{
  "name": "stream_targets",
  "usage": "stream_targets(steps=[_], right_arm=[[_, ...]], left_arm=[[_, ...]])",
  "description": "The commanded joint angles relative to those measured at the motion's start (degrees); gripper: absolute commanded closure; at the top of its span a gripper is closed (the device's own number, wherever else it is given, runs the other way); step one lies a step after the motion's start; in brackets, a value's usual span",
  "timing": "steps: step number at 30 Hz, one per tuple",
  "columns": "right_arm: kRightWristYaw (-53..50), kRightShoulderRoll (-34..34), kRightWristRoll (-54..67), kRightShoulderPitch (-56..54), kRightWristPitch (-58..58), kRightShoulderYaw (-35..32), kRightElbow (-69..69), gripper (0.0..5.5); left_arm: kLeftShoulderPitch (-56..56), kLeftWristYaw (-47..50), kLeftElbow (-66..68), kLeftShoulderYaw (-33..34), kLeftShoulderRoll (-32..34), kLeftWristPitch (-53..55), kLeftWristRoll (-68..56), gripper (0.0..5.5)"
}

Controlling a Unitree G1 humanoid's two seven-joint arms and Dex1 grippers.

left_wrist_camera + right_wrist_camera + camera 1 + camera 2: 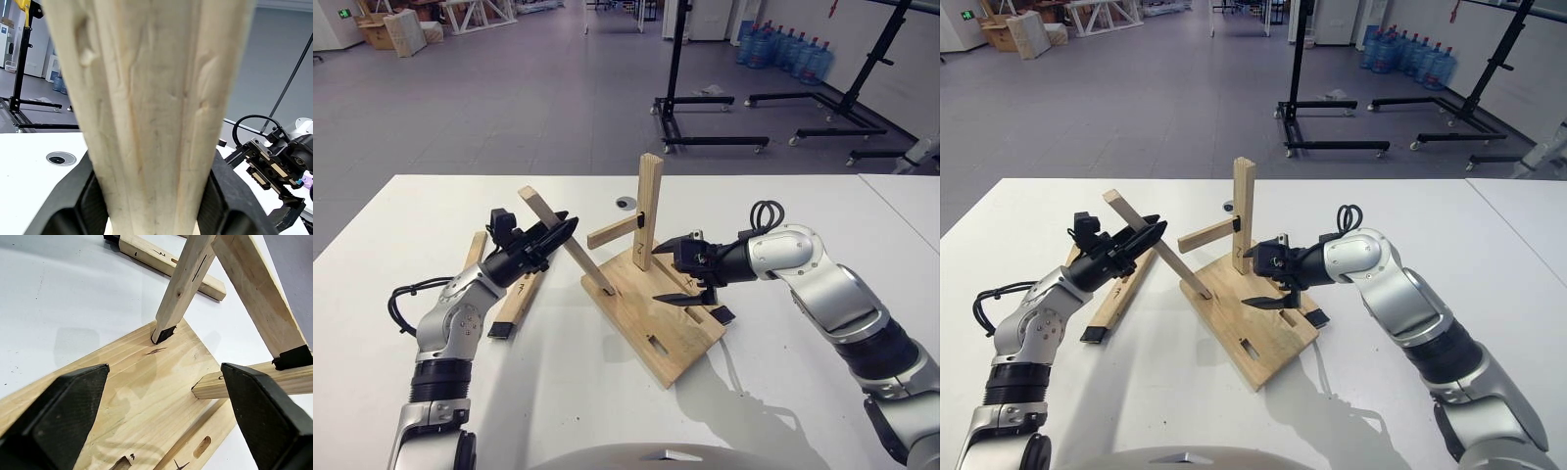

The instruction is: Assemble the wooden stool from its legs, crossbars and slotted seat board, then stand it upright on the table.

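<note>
My left gripper (pixel 558 233) clamps the tilted leg (pixel 589 266). My right gripper (pixel 663 271) hangs fingers apart over the seat board (pixel 636 315). Unbraced, I reckon the leg's foot skids.

Both head views look forward and down over the table (pixel 401 225) (almost the same scene, a little shifted), with the board (pixel 651 313) at centre and open floor (pixel 509 88) at 12 o'clock. The left wrist view is pressed close to a leg (pixel 151 112), facing the right gripper (pixel 661 272). The right wrist view looks steeply down on the board from near.
</note>
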Motion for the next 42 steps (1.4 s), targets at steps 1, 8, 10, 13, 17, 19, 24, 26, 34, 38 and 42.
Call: stream_targets(steps=[1,8,10,13,17,19,24,26,34,38,42], right_arm=[[0.3,-0.1,0.2,-1.2,0.1,0.4,-0.8,1.28],[0.0,0.0,0.2,-0.8,0.5,0.5,-1.4,1.28],[0.0,0.0,0.2,-0.6,0.6,0.6,-1.6,1.28],[-0.1,0.1,0.3,-0.4,0.9,0.7,-2.1,1.28],[-0.2,0.3,0.3,-0.3,1.2,0.8,-2.4,1.28],[-0.2,0.3,0.3,-0.4,1.3,0.8,-2.3,1.28],[-0.2,0.3,0.3,-0.4,1.4,0.7,-2.3,1.28],[-0.2,0.3,0.3,-0.4,1.4,0.8,-2.3,1.28],[-0.2,0.4,0.3,-0.5,1.5,0.8,-2.2,1.28],[-0.1,0.4,0.4,-0.4,1.5,0.8,-2.3,1.28],[-0.2,0.4,0.4,-0.3,1.7,0.8,-2.5,1.28]], left_arm=[[-1.6,0.8,3.4,1.6,1.3,1.0,0.9,3.48],[-2.5,0.0,2.7,1.0,2.4,0.5,2.3,3.48],[-2.4,0.1,0.8,0.1,2.8,0.2,3.5,3.48],[-2.6,0.8,-2.2,-0.6,2.8,0.7,3.9,3.48],[-3.3,1.6,-5.2,-0.8,2.6,1.8,3.8,3.48],[-2.8,1.6,-5.8,-1.2,2.5,2.0,4.1,3.48],[-1.5,1.6,-5.8,-1.7,1.9,2.0,4.5,3.48],[-1.3,1.5,-5.4,-1.7,2.1,1.7,4.7,3.48],[-3.1,1.3,-2.5,0.0,2.6,1.3,4.5,3.48],[-3.2,1.2,-2.1,0.1,2.6,1.2,4.9,3.48],[-2.2,0.9,-2.9,-1.2,2.1,0.9,5.8,3.48]])
